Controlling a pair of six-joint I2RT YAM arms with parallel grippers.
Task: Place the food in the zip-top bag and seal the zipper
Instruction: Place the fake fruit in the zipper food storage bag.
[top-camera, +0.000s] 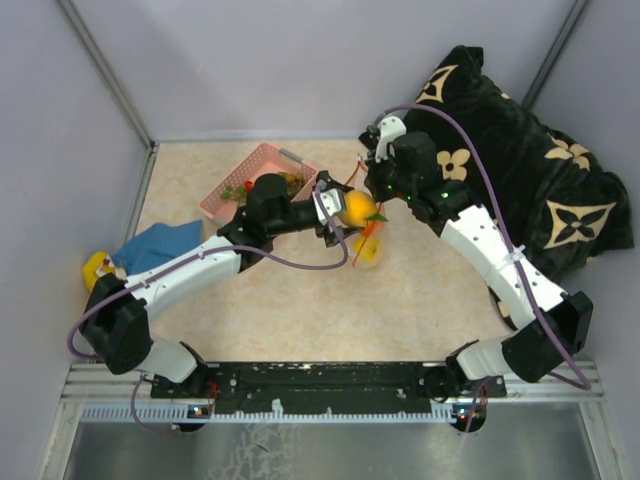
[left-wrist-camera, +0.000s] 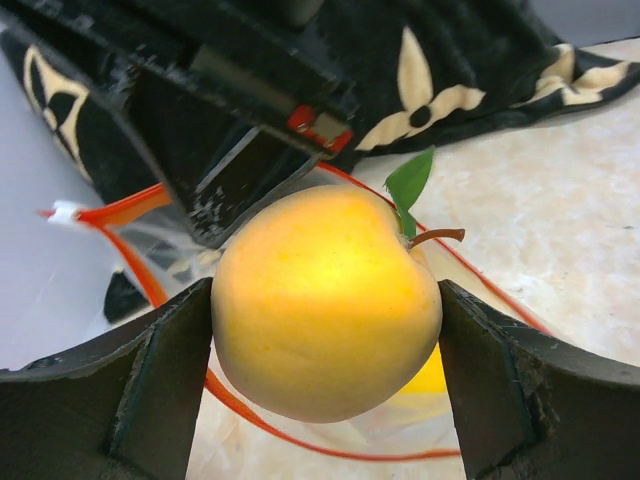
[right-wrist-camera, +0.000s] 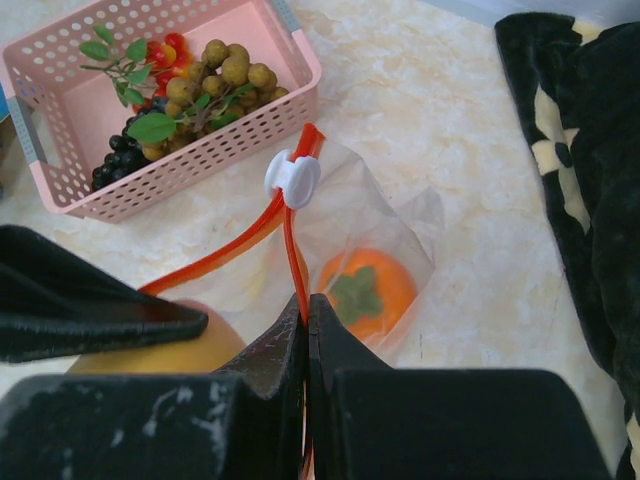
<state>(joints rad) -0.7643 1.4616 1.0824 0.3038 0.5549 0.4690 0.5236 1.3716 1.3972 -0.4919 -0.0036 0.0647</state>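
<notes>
- Left fingers (left-wrist-camera: 170, 370) clamp a yellow fruit (left-wrist-camera: 325, 300) between them, seemingly just above the open mouth of the zip-top bag (right-wrist-camera: 400, 222).
- Right fingers (right-wrist-camera: 280, 372) pinch the zipper (right-wrist-camera: 289, 245); an orange fruit (right-wrist-camera: 365, 290) lies inside the bag, just beyond their tips.

left arm (top-camera: 200, 265) reaches out to 2 o'clock | left gripper (left-wrist-camera: 325, 335) squeezes yellow fruit (left-wrist-camera: 320, 300), one finger each side | right arm (top-camera: 490, 245) bends back to 10 o'clock | right gripper (right-wrist-camera: 306, 320) pinches zipper (right-wrist-camera: 290, 250) tight
</notes>
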